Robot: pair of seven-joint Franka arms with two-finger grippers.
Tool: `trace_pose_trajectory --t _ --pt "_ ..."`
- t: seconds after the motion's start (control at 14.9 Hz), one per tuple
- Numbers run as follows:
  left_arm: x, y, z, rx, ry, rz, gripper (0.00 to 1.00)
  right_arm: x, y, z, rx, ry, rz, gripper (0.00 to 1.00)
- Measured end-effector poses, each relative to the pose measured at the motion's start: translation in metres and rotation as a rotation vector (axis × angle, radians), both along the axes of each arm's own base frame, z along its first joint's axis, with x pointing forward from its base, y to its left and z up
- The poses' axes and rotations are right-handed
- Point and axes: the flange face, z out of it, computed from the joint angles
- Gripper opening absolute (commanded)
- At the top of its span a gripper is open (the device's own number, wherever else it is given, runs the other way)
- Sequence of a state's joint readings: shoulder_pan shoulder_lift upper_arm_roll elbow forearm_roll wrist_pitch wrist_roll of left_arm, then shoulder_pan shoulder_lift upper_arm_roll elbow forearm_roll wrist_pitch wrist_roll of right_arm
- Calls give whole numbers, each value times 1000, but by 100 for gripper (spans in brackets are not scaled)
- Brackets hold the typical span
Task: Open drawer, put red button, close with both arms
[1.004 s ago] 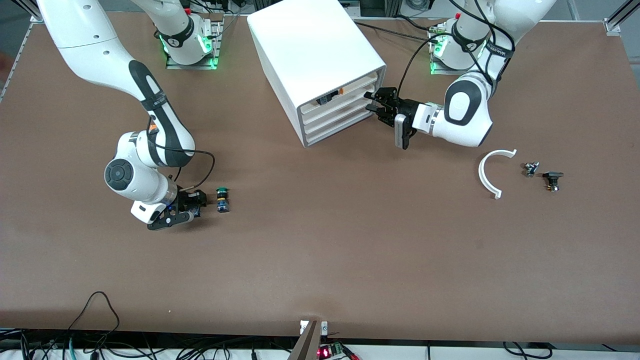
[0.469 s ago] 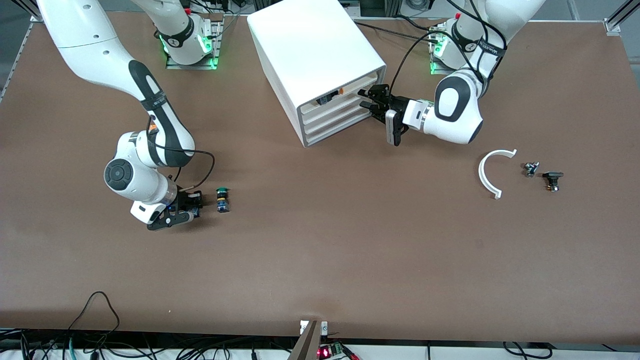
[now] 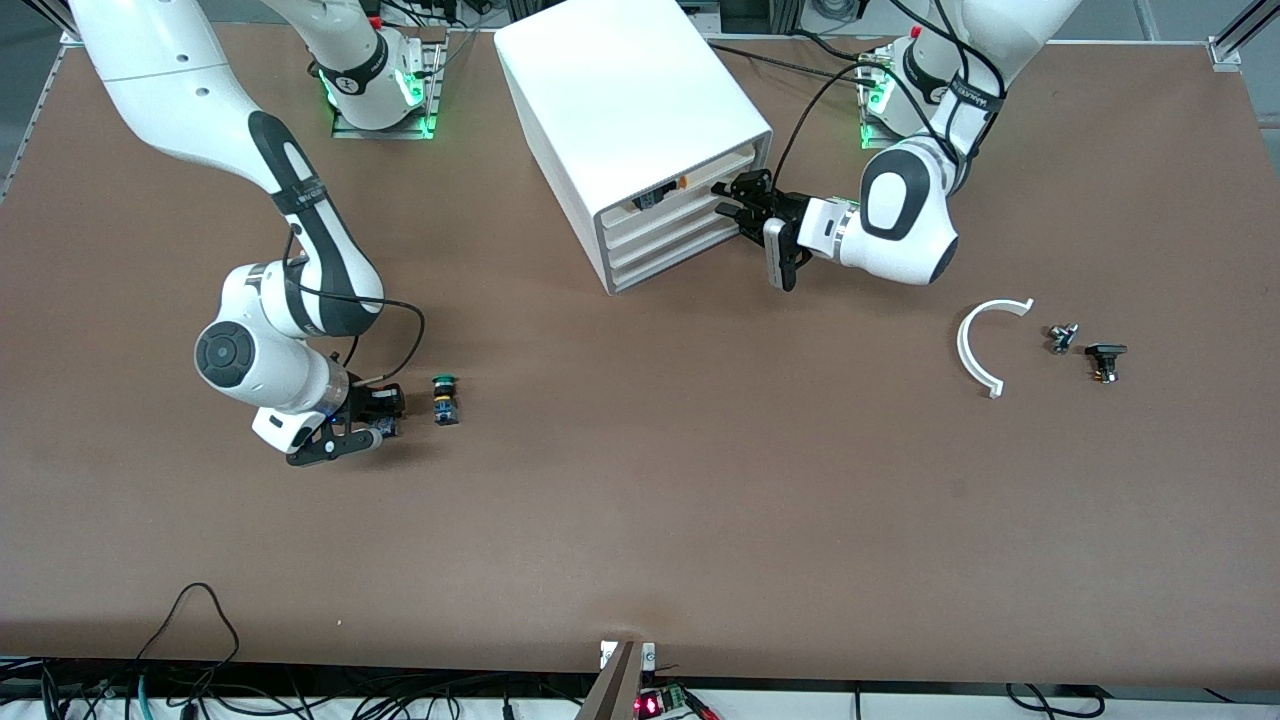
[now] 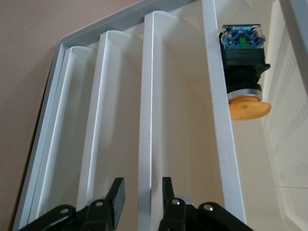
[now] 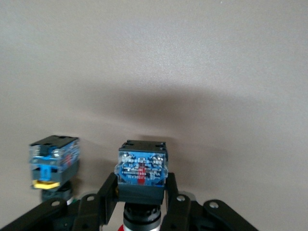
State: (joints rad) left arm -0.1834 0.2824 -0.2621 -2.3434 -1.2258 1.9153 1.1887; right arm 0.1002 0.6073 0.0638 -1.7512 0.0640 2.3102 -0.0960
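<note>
One red button [image 5: 142, 168] sits clamped in the right pincer [image 3: 375, 417], low over the desk [image 3: 640, 500] beside a green-capped switch [image 3: 445, 398]. The left pincer [image 4: 139, 192] straddles the second drawer's [image 4: 147, 144] front edge, slightly parted, at the cabinet [image 3: 620, 110].

No legible text or labels

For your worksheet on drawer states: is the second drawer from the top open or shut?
Shut: the drawer front sits flush with those below; left gripper straddles its edge.
</note>
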Motion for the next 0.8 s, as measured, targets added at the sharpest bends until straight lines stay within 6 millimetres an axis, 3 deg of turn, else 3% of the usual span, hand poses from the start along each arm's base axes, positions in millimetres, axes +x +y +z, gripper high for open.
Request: trace_pose_trajectory --t 0.07,0.13,0.47,0.8 --pt "-1 -1 0 1 -3 -3 2 3 5 10 -2 20 -22 0" --pt "-1 -1 -1 1 -5 -5 0 7 13 22 -5 42 -43 0" --pt "-1 -2 0 -7 -17 -11 0 20 58 93 -24 95 -127 0" --pt "3 4 0 -6 -29 -7 0 23 94 144 -42 107 -259 0"
